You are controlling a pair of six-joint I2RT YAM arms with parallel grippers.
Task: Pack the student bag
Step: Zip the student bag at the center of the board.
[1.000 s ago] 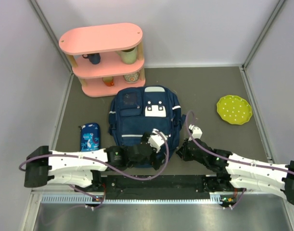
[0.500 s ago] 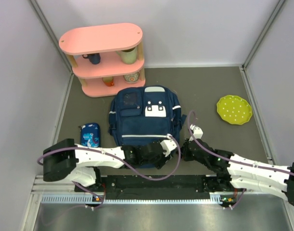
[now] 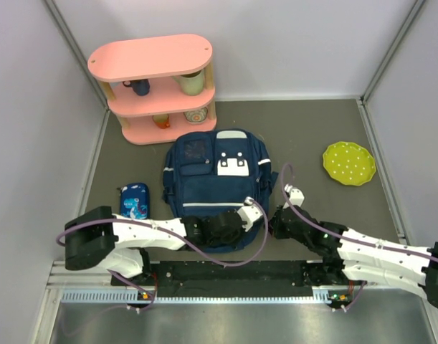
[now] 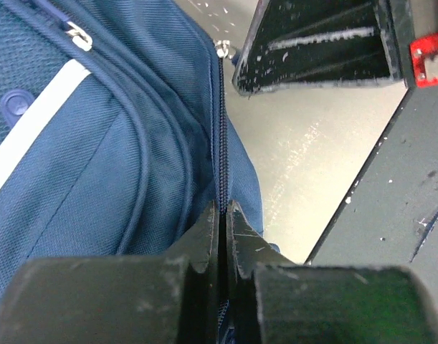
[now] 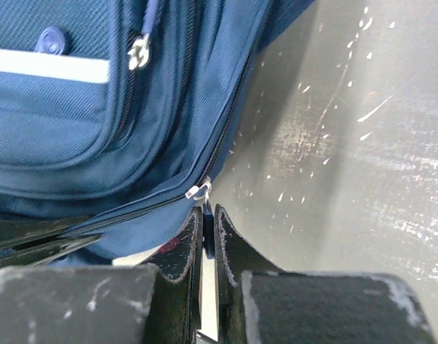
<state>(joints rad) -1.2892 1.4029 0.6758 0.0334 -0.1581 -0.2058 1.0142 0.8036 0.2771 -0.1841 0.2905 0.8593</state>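
The student bag (image 3: 217,179), navy with white patches, lies flat in the middle of the table. My left gripper (image 3: 239,223) is at its near right corner. In the left wrist view that gripper (image 4: 224,212) is shut on the bag's (image 4: 97,143) zipper seam, and the zipper line runs straight into the jaws. My right gripper (image 3: 276,219) is just right of the same corner. In the right wrist view it (image 5: 208,215) is shut on the dark tab of the metal zipper pull (image 5: 198,190) at the bag's (image 5: 82,122) edge.
A pink three-tier shelf (image 3: 155,86) holding cups stands behind the bag. A green dotted plate (image 3: 349,163) lies at the right. A small bright-blue pencil case (image 3: 134,201) lies left of the bag. The right gripper's body (image 4: 319,43) shows in the left wrist view.
My left gripper has slid right along the bag's near edge and closed on the zipper seam. The right gripper stays shut on the zipper pull, barely moved.
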